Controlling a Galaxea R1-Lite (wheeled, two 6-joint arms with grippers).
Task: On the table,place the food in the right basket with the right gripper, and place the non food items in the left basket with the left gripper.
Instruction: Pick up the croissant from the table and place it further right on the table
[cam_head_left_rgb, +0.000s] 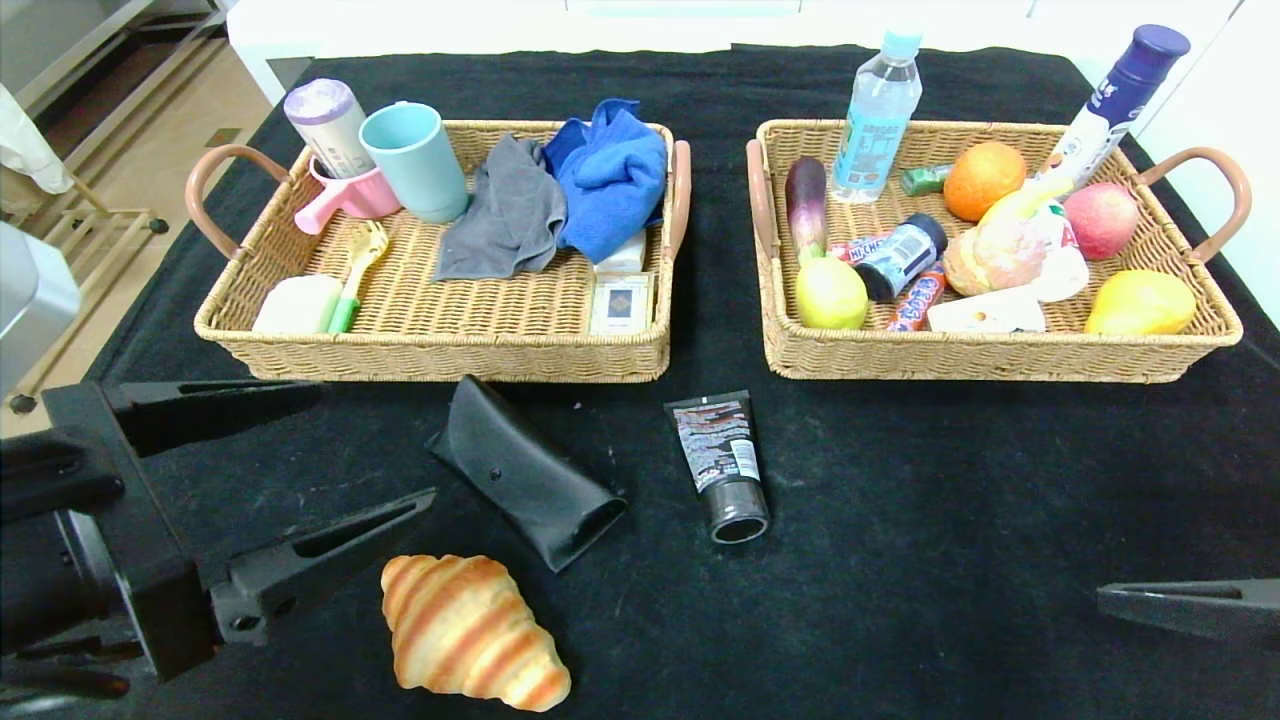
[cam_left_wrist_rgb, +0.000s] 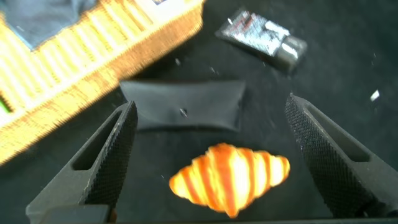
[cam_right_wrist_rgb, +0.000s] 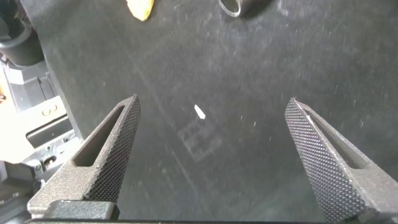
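A striped croissant (cam_head_left_rgb: 470, 632) lies on the black cloth at the front left. A black glasses case (cam_head_left_rgb: 525, 472) lies just behind it, and a black tube (cam_head_left_rgb: 725, 465) lies at the middle. My left gripper (cam_head_left_rgb: 375, 442) is open and empty, above the cloth just left of the case and the croissant. In the left wrist view the croissant (cam_left_wrist_rgb: 230, 177) and the case (cam_left_wrist_rgb: 183, 106) show between the open fingers. My right gripper (cam_right_wrist_rgb: 212, 102) is open and empty over bare cloth at the front right; only one finger (cam_head_left_rgb: 1190, 605) shows in the head view.
The left basket (cam_head_left_rgb: 430, 350) holds cups, cloths, a brush and small boxes. The right basket (cam_head_left_rgb: 980, 355) holds fruit, an eggplant, bread, bottles and snacks. A water bottle (cam_head_left_rgb: 880, 100) and a purple-capped bottle (cam_head_left_rgb: 1115, 100) lean at its back rim. A cart (cam_head_left_rgb: 60, 230) stands left of the table.
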